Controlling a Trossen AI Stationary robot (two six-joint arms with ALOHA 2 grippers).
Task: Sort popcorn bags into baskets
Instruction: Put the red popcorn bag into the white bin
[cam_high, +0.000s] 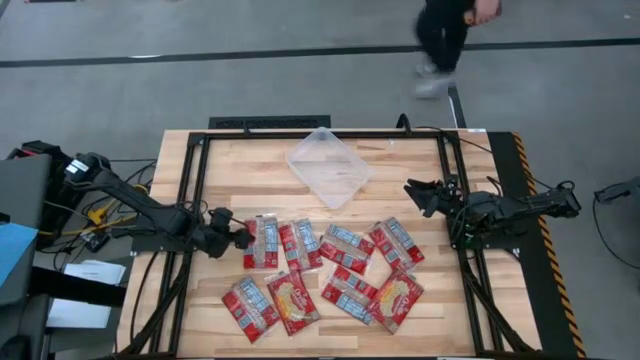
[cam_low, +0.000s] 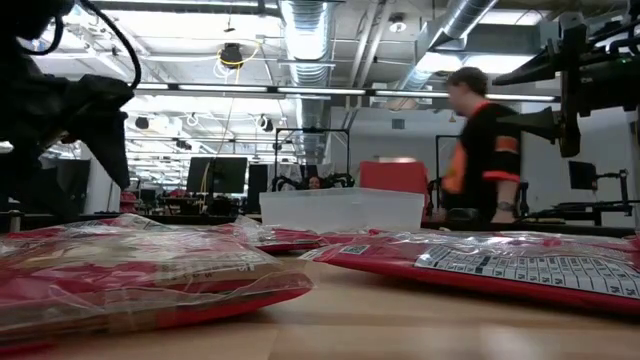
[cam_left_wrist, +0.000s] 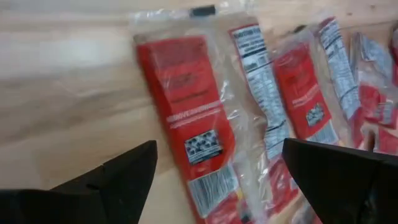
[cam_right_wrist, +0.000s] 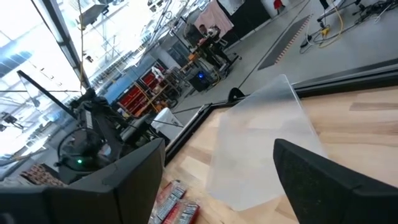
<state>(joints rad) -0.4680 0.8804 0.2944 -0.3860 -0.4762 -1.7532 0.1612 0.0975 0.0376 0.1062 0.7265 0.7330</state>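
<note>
A: Item one, the left gripper (cam_high: 243, 237)?
B: Low over the table's left side, fingers spread wide, holding nothing. Its tips sit just beside the nearest popcorn bag (cam_high: 263, 241). In the left wrist view that bag (cam_left_wrist: 186, 112) lies flat between the two dark fingers (cam_left_wrist: 118, 180): a red packet in clear film, a white nutrition panel down one long edge, a barcode block near one end.

A: Item two, the right gripper (cam_high: 418, 194)?
B: Raised at the table's right side, fingers apart and empty, pointing toward the tub. Well apart from the packets.

A: Item three, the remaining popcorn bags?
B: Eight in all, scattered flat across the near half of the wooden table (cam_high: 190, 300). Upper row: four packets side by side, some edges overlapping. Lower row: more packets, two showing a yellow popcorn picture, one such bag (cam_high: 293, 300) lying left of centre, another (cam_high: 397, 299) toward the right. All are red with white or grey label panels, wrinkled clear wrap.

A: Item four, the basket?
B: One clear plastic tub (cam_high: 328, 166), shallow, roughly square with rounded corners, turned at an angle at the far middle of the table. No packet shows inside.

A: Beyond the table?
B: A person (cam_high: 445, 40) on the floor behind it.
</note>
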